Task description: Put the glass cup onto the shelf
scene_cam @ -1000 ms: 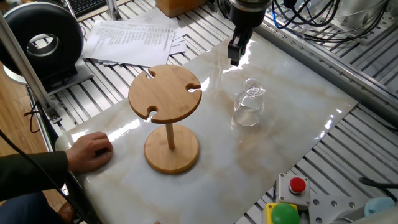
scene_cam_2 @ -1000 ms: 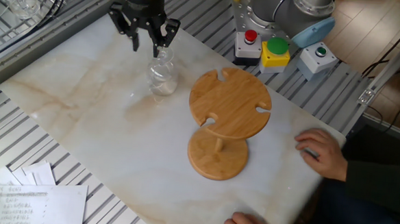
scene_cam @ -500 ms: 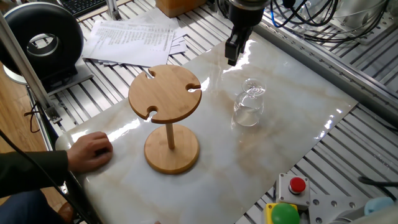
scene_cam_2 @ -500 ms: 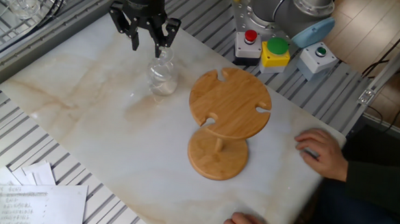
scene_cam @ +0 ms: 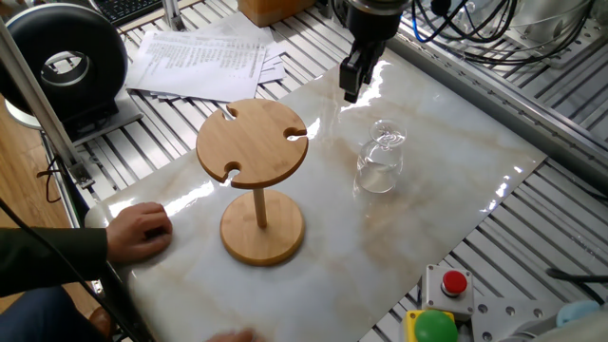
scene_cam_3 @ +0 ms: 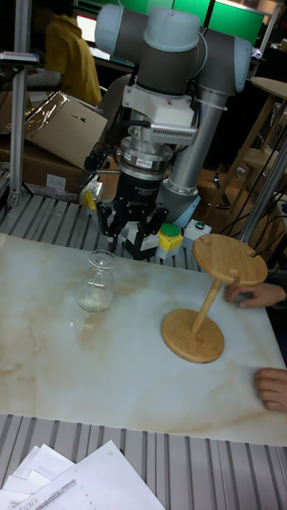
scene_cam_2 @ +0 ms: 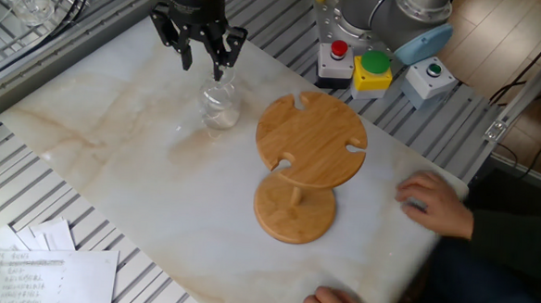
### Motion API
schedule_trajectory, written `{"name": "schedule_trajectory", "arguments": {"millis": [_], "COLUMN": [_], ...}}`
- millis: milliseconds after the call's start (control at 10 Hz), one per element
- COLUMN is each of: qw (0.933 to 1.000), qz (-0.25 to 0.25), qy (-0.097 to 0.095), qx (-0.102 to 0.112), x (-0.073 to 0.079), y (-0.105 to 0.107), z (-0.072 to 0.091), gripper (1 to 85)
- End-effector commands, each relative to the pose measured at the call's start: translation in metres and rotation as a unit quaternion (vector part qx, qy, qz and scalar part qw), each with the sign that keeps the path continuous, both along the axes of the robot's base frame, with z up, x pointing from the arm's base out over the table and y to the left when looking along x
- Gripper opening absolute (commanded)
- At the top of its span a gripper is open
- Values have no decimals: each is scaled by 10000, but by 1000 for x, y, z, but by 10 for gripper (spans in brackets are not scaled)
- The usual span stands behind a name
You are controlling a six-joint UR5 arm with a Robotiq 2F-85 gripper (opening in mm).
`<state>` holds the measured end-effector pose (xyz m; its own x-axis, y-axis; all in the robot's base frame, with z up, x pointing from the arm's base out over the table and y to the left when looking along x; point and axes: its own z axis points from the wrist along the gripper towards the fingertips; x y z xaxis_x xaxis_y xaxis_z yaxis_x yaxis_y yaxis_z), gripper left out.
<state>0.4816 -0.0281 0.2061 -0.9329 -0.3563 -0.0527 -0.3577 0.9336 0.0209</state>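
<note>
marble-patterned tabletop (scene_cam: 446, 171) on a slatted metal bench. the glass cup (scene_cam: 380, 158) stood upside down, foot uppermost, well apart from the shelf (scene_cam: 255, 142). the gripper (scene_cam_2: 201, 53) hung above and just behind the cup, jaws spread and empty. risk: a descending finger could strike the foot and topple the cup; a hand (scene_cam_2: 432, 203) rested near the shelf base.
</note>
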Motion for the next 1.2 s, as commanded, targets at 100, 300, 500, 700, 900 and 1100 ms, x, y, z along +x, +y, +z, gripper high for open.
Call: {"name": "schedule_trajectory", "arguments": {"millis": [100, 300, 500, 700, 900, 1100], "qw": [9975, 9977, 9974, 9971, 9969, 9966], "qz": [668, 654, 706, 757, 759, 787], "qy": [109, 120, 56, -42, -154, -228], "qx": [-189, -111, -102, -42, 110, 57], "x": [-29, -40, -43, -44, -42, -39], "y": [-22, -22, -24, -25, -19, -22], "z": [-9, -25, -38, -50, -59, -64], "gripper": [850, 850, 850, 850, 850, 843]}}
